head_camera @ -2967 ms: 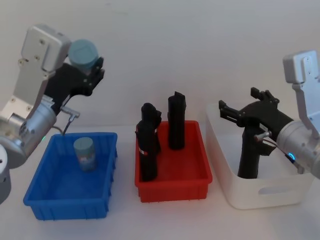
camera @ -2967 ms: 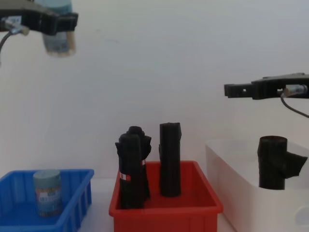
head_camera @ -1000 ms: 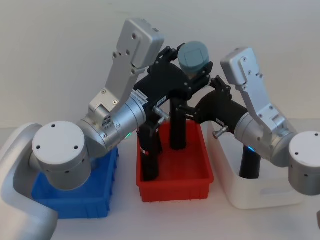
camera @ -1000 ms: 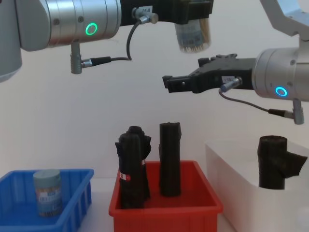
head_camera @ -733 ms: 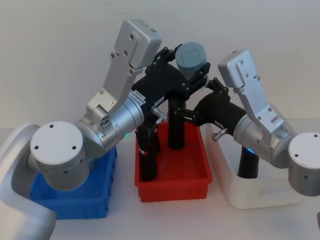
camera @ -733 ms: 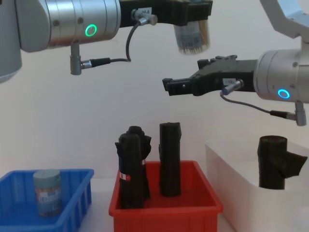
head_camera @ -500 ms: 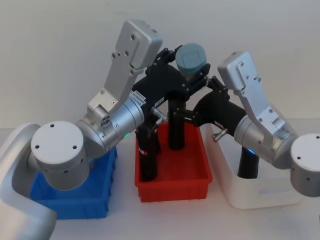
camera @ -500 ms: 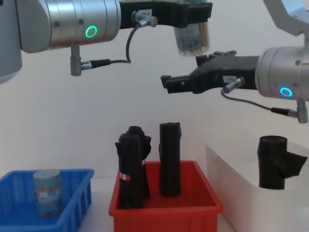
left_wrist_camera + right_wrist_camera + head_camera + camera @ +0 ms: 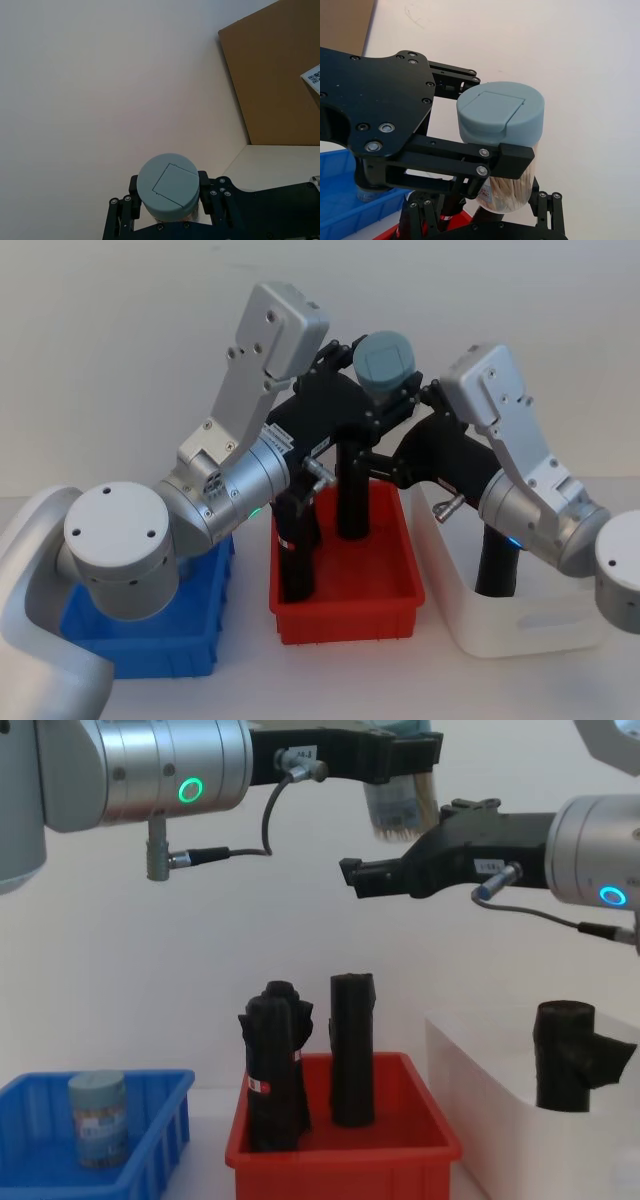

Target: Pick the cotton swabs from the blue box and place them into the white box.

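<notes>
The table (image 9: 350, 685) carries three containers in one row: the blue box (image 9: 150, 660) at left, a red bin (image 9: 345, 625) at centre, the white box (image 9: 530, 625) at right.

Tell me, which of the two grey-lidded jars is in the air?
The jar clamped in the left end effector, high above the red bin, with the right end effector open close by. The other jar stands upright in the blue box.
</notes>
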You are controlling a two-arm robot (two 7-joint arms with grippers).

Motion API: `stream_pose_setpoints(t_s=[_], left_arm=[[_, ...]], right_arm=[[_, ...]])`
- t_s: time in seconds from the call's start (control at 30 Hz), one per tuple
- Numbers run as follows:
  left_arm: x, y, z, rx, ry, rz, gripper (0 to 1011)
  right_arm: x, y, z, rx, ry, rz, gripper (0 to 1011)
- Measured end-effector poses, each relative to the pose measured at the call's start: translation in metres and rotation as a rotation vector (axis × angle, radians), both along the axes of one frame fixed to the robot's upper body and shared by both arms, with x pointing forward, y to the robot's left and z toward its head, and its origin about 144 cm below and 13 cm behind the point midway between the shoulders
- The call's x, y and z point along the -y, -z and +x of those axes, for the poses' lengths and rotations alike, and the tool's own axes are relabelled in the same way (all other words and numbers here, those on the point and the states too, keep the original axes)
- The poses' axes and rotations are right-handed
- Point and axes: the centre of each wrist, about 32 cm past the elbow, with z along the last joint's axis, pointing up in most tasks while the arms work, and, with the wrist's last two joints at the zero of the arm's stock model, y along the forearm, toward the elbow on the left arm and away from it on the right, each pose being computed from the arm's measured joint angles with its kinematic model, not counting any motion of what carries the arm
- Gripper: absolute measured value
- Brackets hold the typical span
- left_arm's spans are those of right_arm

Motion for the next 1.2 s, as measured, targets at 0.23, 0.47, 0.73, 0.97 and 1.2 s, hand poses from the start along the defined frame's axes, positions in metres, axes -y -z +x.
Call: stream_pose_setpoints(t_s=[0.23, 0.47, 0.73, 0.97, 1.2], left_arm=[[0.0002, 0.0001, 0.0, -0.002, 0.002, 0.002, 682], [0.0007, 0.0011, 0.0012, -0.008, 0.004, 0.004, 682], [0.0014, 0.0034, 0.0027, -0.019, 0.005, 0.007, 681], [0.0016, 0.004, 0.0029, -0.023, 0.006, 0.006, 681], [0.001, 0.0047, 0.0025, -0.023, 0.005, 0.001, 681]], right_arm=[[0.0025, -0.0022, -0.0024, 0.017, 0.007, -0.013, 1001], [0.0033, -0.0042, -0.0035, 0.03, 0.01, -0.016, 1001], [0.003, -0.0063, -0.0035, 0.043, 0.015, -0.024, 1001], [0.0025, -0.0056, -0.0016, 0.029, 0.026, -0.037, 1002], [0.0032, -0.0026, 0.0004, 0.001, 0.045, -0.052, 1002]])
